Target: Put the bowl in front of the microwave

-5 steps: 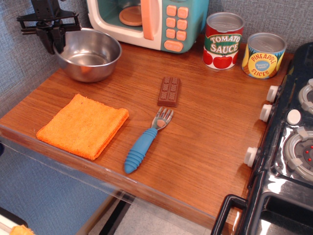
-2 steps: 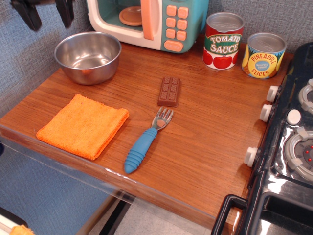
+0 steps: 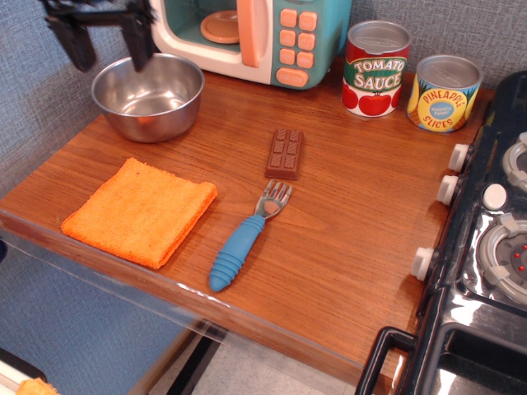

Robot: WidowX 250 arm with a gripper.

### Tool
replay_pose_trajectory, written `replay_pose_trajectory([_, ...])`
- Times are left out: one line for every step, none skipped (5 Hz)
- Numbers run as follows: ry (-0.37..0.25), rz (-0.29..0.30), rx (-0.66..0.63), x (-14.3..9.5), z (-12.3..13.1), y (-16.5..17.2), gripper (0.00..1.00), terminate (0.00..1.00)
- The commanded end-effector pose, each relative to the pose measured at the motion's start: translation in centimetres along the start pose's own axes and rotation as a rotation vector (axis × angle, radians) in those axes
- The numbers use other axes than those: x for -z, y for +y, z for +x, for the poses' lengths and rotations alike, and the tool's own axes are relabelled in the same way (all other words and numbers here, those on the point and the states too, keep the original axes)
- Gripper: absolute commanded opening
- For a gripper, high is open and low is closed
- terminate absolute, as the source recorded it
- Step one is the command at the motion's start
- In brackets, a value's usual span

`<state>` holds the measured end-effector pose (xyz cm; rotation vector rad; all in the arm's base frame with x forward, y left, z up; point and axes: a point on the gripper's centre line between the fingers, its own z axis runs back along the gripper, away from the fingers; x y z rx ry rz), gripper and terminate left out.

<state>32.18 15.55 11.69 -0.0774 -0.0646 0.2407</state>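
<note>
The shiny steel bowl (image 3: 148, 95) stands upright on the wooden counter at the back left, just left of the microwave's front. The teal and cream toy microwave (image 3: 251, 33) sits at the back, with its orange handle, orange keypad and orange plate inside. My black gripper (image 3: 109, 52) hangs open and empty above the bowl's far rim. One finger is out past the rim's left side and the other over the middle of its back; neither touches the bowl.
An orange cloth (image 3: 138, 211) lies at the front left. A chocolate bar (image 3: 286, 153) and a blue-handled fork (image 3: 244, 237) lie mid-counter. Tomato sauce can (image 3: 376, 68) and pineapple can (image 3: 444, 92) stand at the back right. A black stove (image 3: 486, 247) borders the right.
My gripper let go of the bowl's left rim, rose up and left, then shifted right and a little down over the bowl's back rim. The bowl has not moved.
</note>
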Motion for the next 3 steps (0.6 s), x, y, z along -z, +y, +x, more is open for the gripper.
replay_pose_trajectory([-0.025,0.121,0.259,-1.3,-0.9,-1.8,1.0,0.0])
replay_pose_trajectory([-0.076,0.12,0.233,-0.5,-1.8,-3.0,1.0,0.0])
replay_pose_trajectory([-0.076,0.12,0.233,-0.5,-1.8,-3.0,1.0,1.0])
